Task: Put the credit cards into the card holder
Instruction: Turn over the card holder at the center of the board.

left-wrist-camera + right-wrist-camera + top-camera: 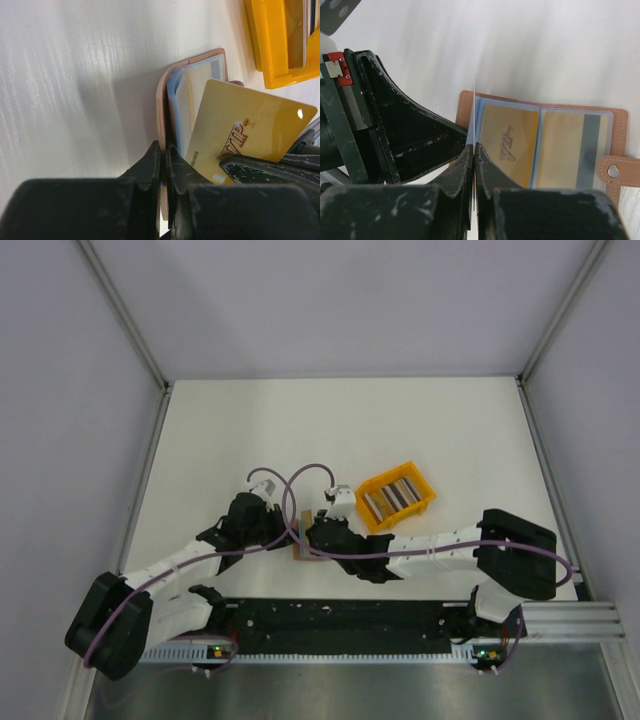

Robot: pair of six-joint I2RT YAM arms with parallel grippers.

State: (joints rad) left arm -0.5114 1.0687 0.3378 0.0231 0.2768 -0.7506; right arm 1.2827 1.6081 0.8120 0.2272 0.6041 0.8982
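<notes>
Now left claw [162, 151] tight on the card holder [160, 95], right claw [472, 148] tight on a gold card [245, 120].

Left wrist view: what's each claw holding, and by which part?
The left claw pinches the card holder by the edge of its brown cover. The right claw grips the gold card by one end.

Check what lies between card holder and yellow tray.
Left wrist view: a gold card, pinched by the right tool, slants into that gap; otherwise bare table.
</notes>
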